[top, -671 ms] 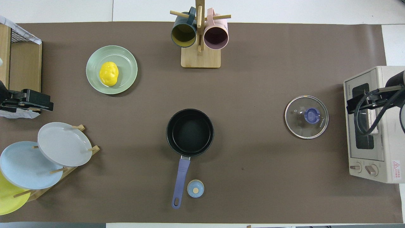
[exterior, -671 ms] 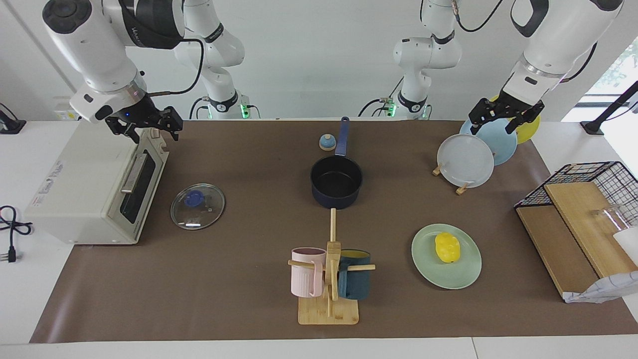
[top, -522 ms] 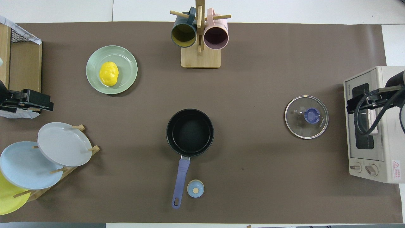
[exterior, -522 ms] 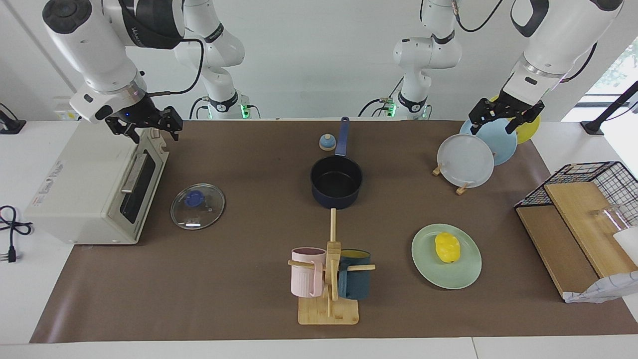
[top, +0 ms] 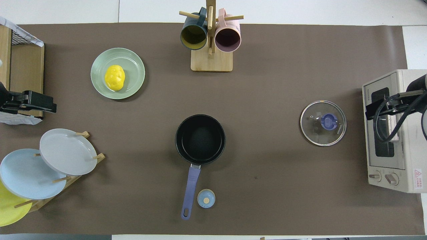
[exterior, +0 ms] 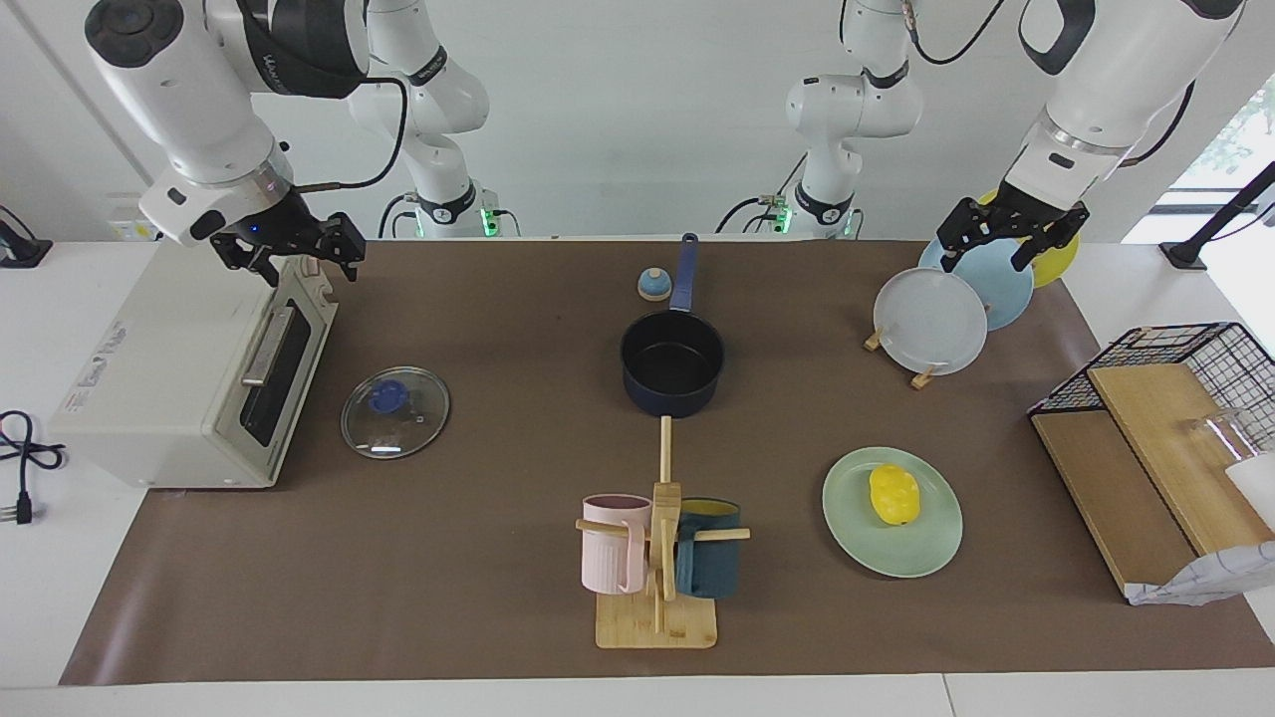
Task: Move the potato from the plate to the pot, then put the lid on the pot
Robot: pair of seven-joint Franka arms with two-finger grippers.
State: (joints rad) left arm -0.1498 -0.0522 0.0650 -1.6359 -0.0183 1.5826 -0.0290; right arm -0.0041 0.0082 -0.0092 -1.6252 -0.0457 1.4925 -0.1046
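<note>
Nothing moved yet: potato on plate

You see the potato (exterior: 893, 494) lying on the plate (exterior: 931, 546), the pot (exterior: 672, 372) uncovered, and the lid (exterior: 395, 412) flat on the surface near the toaster oven (exterior: 189, 368). Left gripper (exterior: 1006, 242) hangs near the plate rack (exterior: 921, 376), seemingly spread apart; right gripper (exterior: 299, 254) over the oven, likewise apart.

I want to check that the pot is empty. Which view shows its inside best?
The overhead view: it looks straight into the pot and shows the whole black bottom, with nothing in it. The facing view sees the pot at a slant, its inside partly hidden.
</note>
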